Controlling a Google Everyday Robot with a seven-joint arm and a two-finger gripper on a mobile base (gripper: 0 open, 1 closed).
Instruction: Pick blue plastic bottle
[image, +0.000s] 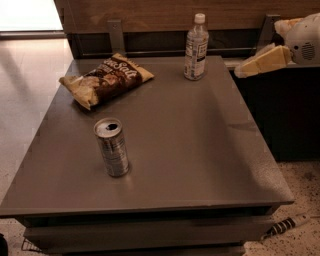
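The blue plastic bottle (196, 47) is a small clear bottle with a white cap and a pale label. It stands upright at the far edge of the grey table (195, 150), right of centre. My gripper (257, 49) hangs at the right edge of the view, past the table's far right corner and to the right of the bottle. It does not touch the bottle. Its two cream fingers (262, 60) are spread apart and hold nothing.
A silver drink can (111, 147) with an open top stands at the front left of the table. A brown chip bag (104, 80) lies at the far left. A wooden wall panel with metal brackets (116, 37) runs behind the table. A dark cabinet (285, 115) stands to the right.
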